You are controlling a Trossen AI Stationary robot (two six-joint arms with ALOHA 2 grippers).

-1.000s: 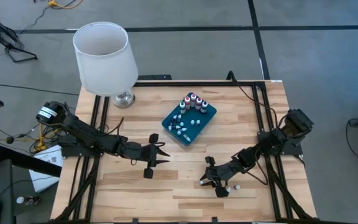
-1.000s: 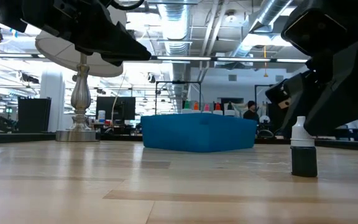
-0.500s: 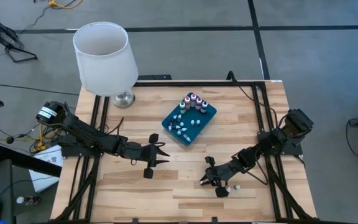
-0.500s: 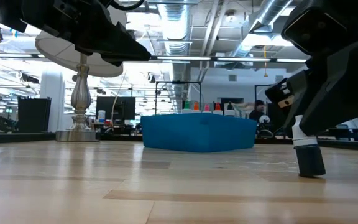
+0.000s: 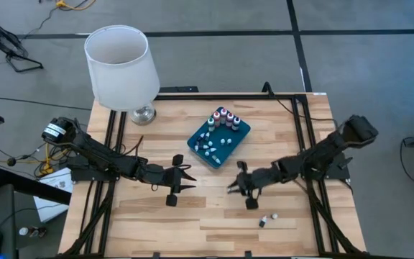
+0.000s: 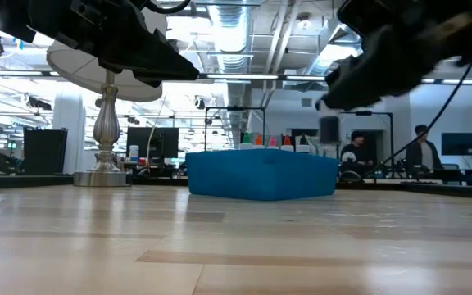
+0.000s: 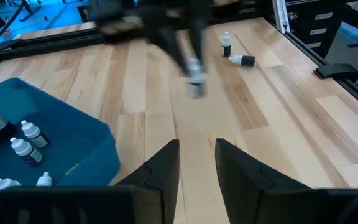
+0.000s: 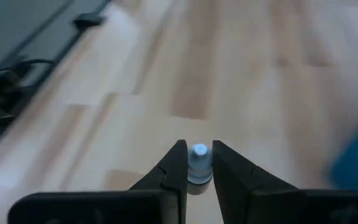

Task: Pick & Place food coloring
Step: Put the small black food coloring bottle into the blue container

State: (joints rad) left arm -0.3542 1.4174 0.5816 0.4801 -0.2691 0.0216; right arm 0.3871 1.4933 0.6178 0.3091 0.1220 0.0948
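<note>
The food coloring is a set of tiny bottles. Several stand or lie in the teal tray (image 5: 219,138), seen also in the low view (image 6: 262,174). Two more sit on the wood near the front right, one upright (image 7: 227,43) and one on its side (image 7: 242,60). My right gripper (image 5: 231,188) hangs above the table just in front of the tray, shut on one small bottle (image 8: 199,163). At the left of the table's middle, my left gripper (image 5: 190,180) hovers open with nothing between its fingers (image 7: 166,163). My right gripper pinches the bottle's white cap end (image 8: 199,154) between its two fingertips. The fingers slant down from the table's right side. The dark body (image 6: 329,129) hangs below them, lifted clear of the table.
A lamp with a white shade (image 5: 117,65) stands on its silver base (image 5: 143,113) at the far left corner. Black frame rails (image 5: 304,144) run along the table's sides. Bare wood lies between the two grippers. People (image 6: 352,152) show in the room behind.
My right gripper has shut on the upright bottle near the front right, tipped it, then lifted it clear. It has carried the bottle up and toward the table's far left, closer to the teal tray. The other two loose bottles stay on the wood.
</note>
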